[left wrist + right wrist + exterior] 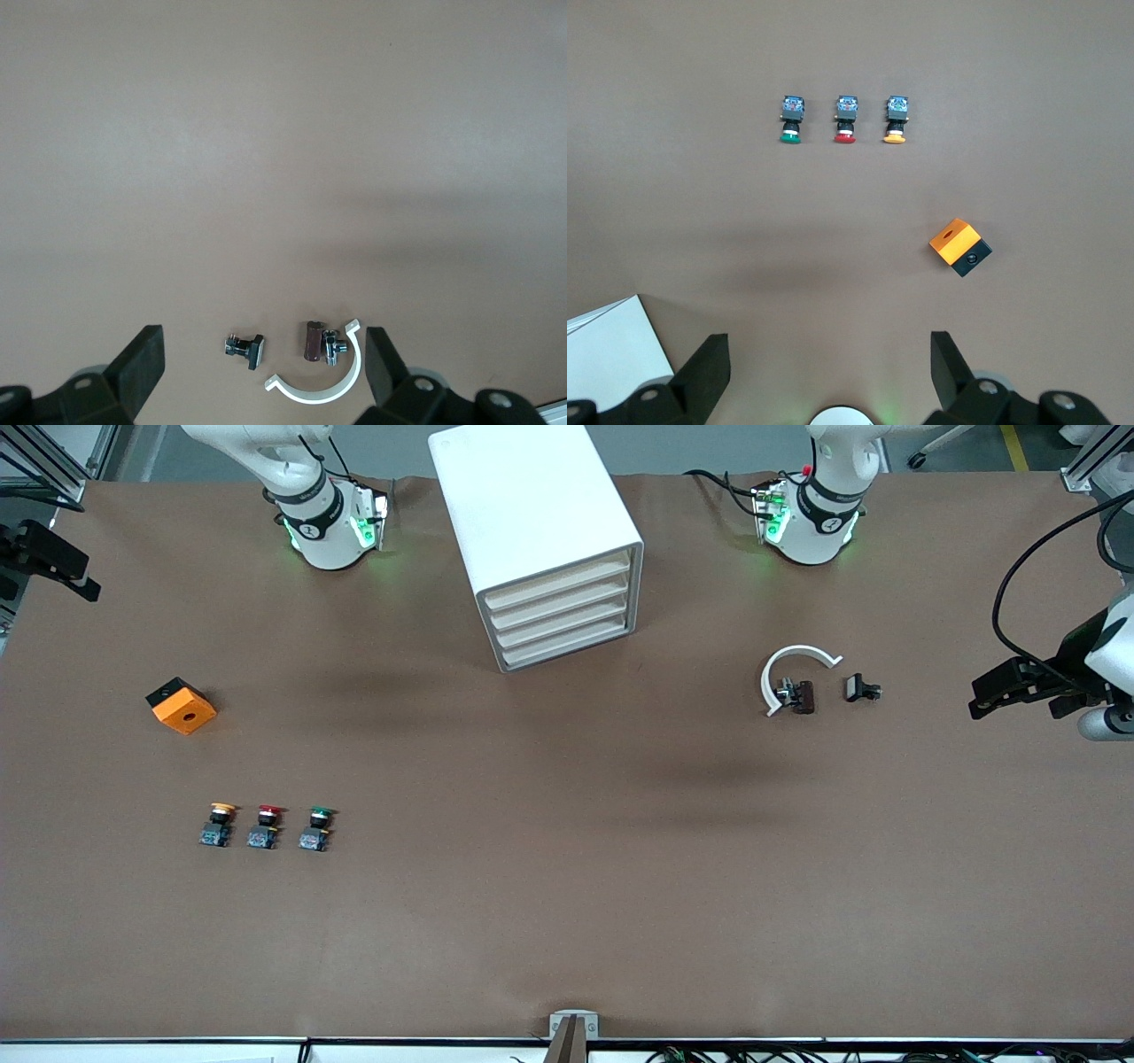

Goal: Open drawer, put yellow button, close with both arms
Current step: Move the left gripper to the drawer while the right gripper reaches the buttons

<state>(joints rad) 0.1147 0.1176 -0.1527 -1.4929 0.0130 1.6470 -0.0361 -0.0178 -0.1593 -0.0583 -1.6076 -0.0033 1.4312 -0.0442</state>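
The white cabinet (540, 540) stands between the two arm bases. Its uppermost drawer (556, 577) is shut, as are the three below it. The yellow button (219, 824) stands in a row with a red-capped one (266, 825) and a green-capped one (317, 828), toward the right arm's end. It also shows in the right wrist view (896, 119). My left gripper (985, 698) is open and empty, high over the left arm's end of the table (264, 363). My right gripper (80, 580) is open and empty, high over the right arm's end (829, 367).
An orange and black block (181, 705) lies farther from the front camera than the buttons. A white curved clamp (791, 669), a brown piece (802, 696) and a small black part (861, 689) lie toward the left arm's end. The cabinet's corner (611, 354) shows in the right wrist view.
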